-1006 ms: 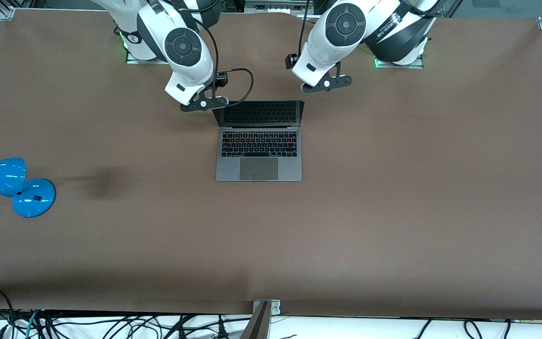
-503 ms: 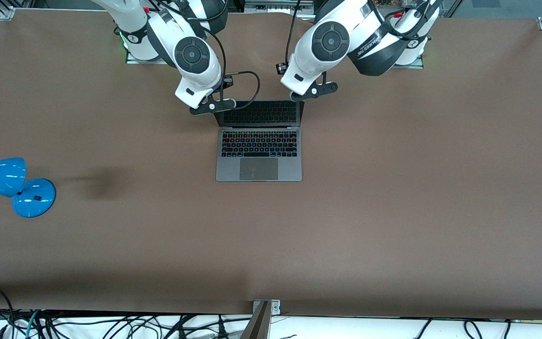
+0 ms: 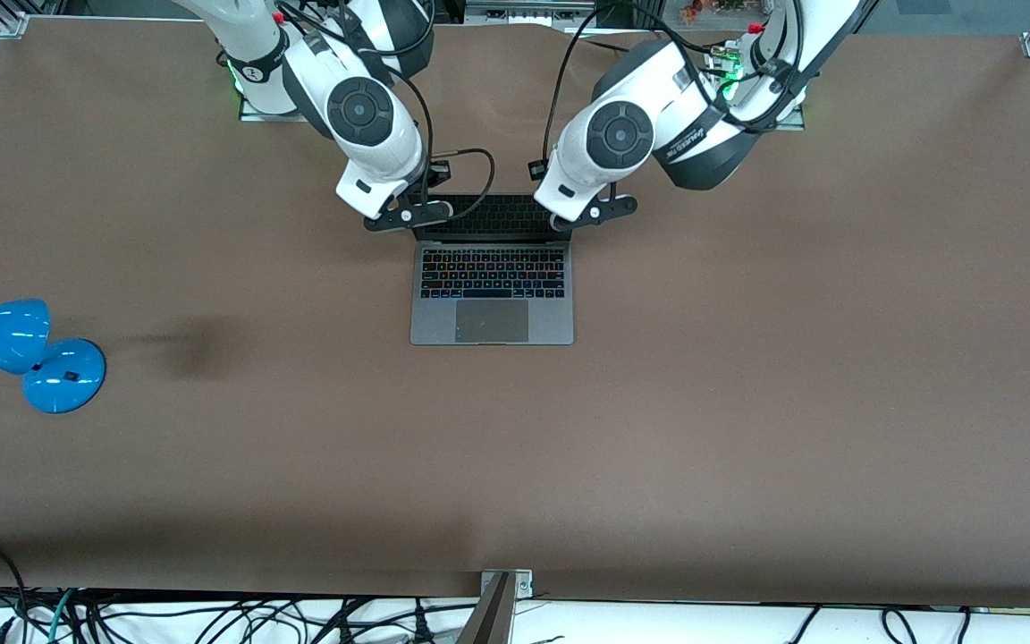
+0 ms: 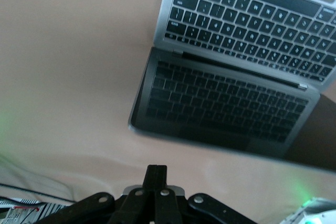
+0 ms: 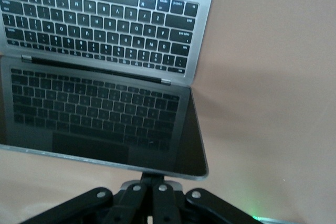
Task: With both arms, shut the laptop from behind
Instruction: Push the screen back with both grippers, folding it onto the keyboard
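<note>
The grey laptop [image 3: 492,309] lies open at mid-table, its dark screen reflecting the keyboard. My right gripper [image 3: 408,215] is at the lid's top corner toward the right arm's end. In the right wrist view its shut fingers [image 5: 158,177] meet the lid's top edge [image 5: 105,157] near that corner. My left gripper [image 3: 588,213] is at the lid's other top corner. In the left wrist view its shut fingers [image 4: 156,171] stand a little apart from the lid's edge [image 4: 210,148]. Both grippers hold nothing.
A blue desk lamp [image 3: 28,353] stands near the table's edge at the right arm's end. Black cables trail from both wrists above the laptop's lid. Brown table surface [image 3: 747,402] surrounds the laptop.
Both arms have swung in and down from either side of the lid to its two top corners. The laptop's base has not moved.
</note>
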Robot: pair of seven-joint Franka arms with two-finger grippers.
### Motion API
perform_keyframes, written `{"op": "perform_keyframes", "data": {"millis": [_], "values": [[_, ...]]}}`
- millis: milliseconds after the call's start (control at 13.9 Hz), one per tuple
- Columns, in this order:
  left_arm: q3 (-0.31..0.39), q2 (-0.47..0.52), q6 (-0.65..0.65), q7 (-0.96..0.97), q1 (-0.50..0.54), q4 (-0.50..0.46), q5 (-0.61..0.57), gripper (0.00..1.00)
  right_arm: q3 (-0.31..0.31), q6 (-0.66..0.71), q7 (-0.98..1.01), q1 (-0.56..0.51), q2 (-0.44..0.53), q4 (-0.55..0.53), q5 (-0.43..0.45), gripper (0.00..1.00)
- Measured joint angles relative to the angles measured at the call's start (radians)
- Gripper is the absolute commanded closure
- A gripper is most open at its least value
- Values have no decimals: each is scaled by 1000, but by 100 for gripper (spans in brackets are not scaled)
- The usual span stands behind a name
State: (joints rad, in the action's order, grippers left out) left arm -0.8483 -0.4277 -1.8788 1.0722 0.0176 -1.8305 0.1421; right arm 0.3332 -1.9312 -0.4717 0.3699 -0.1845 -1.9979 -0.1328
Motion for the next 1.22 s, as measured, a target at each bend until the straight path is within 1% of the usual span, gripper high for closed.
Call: {"op": "perform_keyframes", "data": {"millis": [359,575,719,934,1222], "values": [[7,-67,-69,14,-14,0,-63,100,-7,-10,0,-8,-56,56,50,100],[32,-82,-93,14,-16,2,-70,100,-21,-18,0,-14,-109,109,76,100],[47,-91,-106,14,-16,8,-98,100,-33,-27,2,-15,-140,138,82,100],[66,-134,-114,14,-16,45,-147,100,-47,-45,6,-17,-188,181,97,100],[69,-218,-125,14,-16,117,-179,100,-50,-57,6,-18,-272,247,125,100]]}}
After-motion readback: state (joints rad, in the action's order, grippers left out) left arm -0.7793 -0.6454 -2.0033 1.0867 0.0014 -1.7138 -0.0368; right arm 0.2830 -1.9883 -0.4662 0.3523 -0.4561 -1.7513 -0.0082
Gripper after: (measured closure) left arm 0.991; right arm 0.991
